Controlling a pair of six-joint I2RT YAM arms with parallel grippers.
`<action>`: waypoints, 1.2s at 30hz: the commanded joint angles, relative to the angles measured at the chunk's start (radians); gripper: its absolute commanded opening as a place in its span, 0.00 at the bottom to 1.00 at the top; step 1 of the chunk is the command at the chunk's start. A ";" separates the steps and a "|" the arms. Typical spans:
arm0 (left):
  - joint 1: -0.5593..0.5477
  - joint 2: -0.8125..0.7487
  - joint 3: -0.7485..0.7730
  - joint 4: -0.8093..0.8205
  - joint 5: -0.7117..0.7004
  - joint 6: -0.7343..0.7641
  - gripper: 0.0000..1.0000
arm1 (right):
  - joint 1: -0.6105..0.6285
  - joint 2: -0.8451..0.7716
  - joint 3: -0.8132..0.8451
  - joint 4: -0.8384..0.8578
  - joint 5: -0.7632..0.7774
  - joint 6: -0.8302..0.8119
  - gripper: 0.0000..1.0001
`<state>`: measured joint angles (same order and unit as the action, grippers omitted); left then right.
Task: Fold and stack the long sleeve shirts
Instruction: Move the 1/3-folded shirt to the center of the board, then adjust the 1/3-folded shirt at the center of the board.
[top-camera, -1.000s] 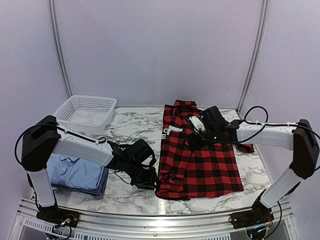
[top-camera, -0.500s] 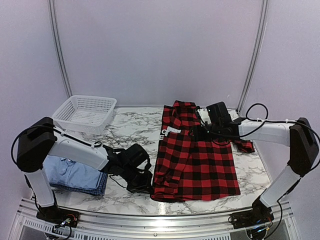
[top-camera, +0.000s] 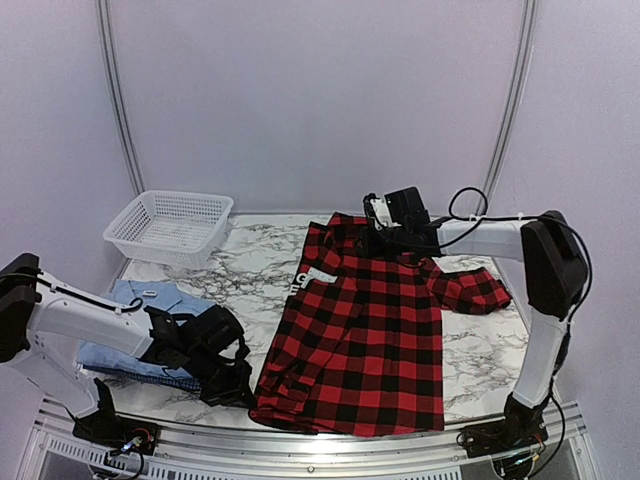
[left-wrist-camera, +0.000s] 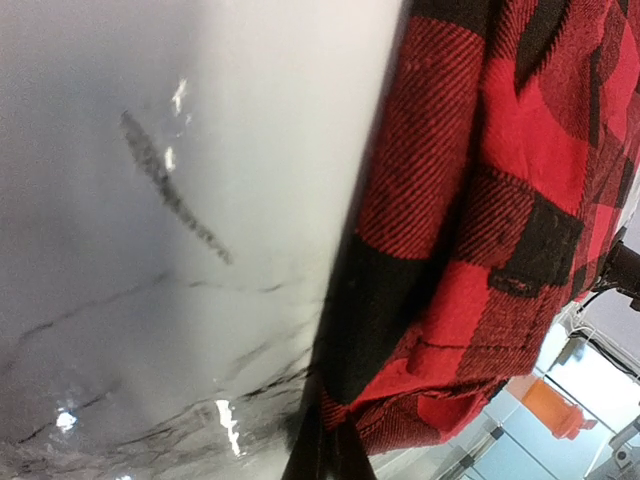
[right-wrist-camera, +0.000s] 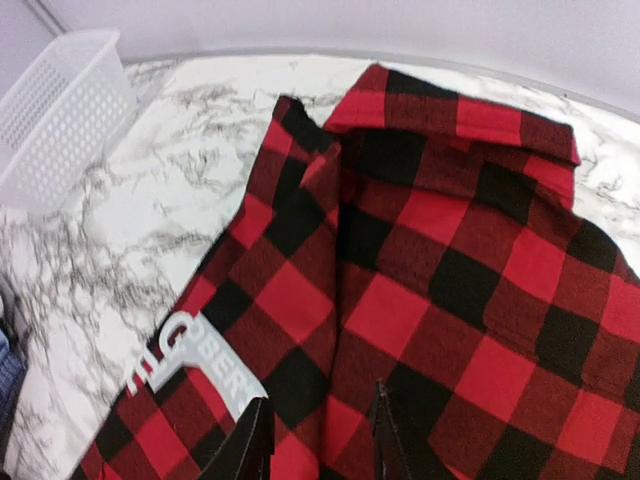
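Observation:
The red-and-black plaid shirt (top-camera: 370, 340) lies spread back-up mid-table, white lettering (top-camera: 303, 283) near its left edge. My left gripper (top-camera: 240, 385) is shut on its near-left hem corner, seen pinched in the left wrist view (left-wrist-camera: 330, 455) beside the plaid cloth (left-wrist-camera: 480, 200). My right gripper (top-camera: 383, 228) is at the collar end. It is open in the right wrist view (right-wrist-camera: 320, 440), its fingers spread well above the plaid (right-wrist-camera: 440, 280) beside the lettering (right-wrist-camera: 190, 360). A folded light blue shirt (top-camera: 165, 298) lies on a blue checked one (top-camera: 165, 377) at the near left.
A white mesh basket (top-camera: 150, 248) stands at the far left and shows in the right wrist view (right-wrist-camera: 60, 110). One plaid sleeve (top-camera: 470, 290) sticks out to the right. The left arm crosses above the folded stack. Marble tabletop (top-camera: 250, 260) shows between basket and shirt.
My left gripper has pulled the plaid shirt's corner nearer and to the left, and the shirt slid with it. My right gripper has moved back and left to the collar; the right sleeve is now uncovered.

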<state>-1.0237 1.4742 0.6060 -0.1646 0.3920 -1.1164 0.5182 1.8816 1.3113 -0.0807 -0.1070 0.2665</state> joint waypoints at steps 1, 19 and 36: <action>-0.003 -0.026 -0.019 -0.131 -0.024 -0.006 0.00 | -0.008 0.145 0.166 0.095 -0.067 0.037 0.24; 0.117 0.050 0.422 -0.421 -0.280 0.276 0.35 | -0.130 0.642 0.697 0.042 -0.381 0.192 0.00; 0.182 0.404 0.684 -0.332 -0.204 0.446 0.29 | -0.133 0.828 0.863 0.264 -0.535 0.419 0.00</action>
<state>-0.8497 1.8431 1.2667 -0.5190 0.1593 -0.7094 0.3840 2.6472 2.0678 0.0975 -0.6323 0.6079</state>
